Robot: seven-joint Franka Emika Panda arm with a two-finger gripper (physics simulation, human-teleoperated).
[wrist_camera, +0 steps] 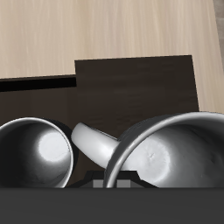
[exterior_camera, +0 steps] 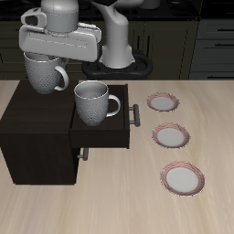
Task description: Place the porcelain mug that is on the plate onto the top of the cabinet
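- Hand (exterior_camera: 46, 57) clenched on porcelain mug (exterior_camera: 43, 72), above cabinet (exterior_camera: 37, 128) top, toward its back.
- Second mug (exterior_camera: 94, 102) in cabinet's open drawer (exterior_camera: 102, 134).
- Three plates (exterior_camera: 171, 135) beside cabinet on surface (exterior_camera: 210, 110).

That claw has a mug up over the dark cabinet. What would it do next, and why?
Probably lower a little and let go. The gripper holds the porcelain mug by its rim over the cabinet top, beside the open drawer with the other mug. All three plates are bare.

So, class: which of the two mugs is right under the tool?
The mug over the cabinet top, directly beneath the tool. The other mug sits in the open drawer.
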